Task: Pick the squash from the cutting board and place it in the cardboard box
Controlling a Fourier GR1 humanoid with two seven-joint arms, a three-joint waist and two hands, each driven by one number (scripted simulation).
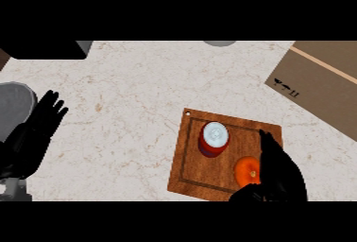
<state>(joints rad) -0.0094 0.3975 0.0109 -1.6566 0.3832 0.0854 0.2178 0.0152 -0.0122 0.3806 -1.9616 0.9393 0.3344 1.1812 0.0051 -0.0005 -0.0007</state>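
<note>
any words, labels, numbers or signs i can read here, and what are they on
No words or numbers can be read.
Small black marks are printed near a corner of the cardboard box. They look like handling symbols, but are too small to read.
The can on the cutting board has a red side and a white lid, with no readable label.

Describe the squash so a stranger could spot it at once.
Find the wooden cutting board on the pale counter, down-left of the cardboard box. The squash lies at its near right part, beside the right hand. It is round and orange, unlike the red, white-topped can.
</note>
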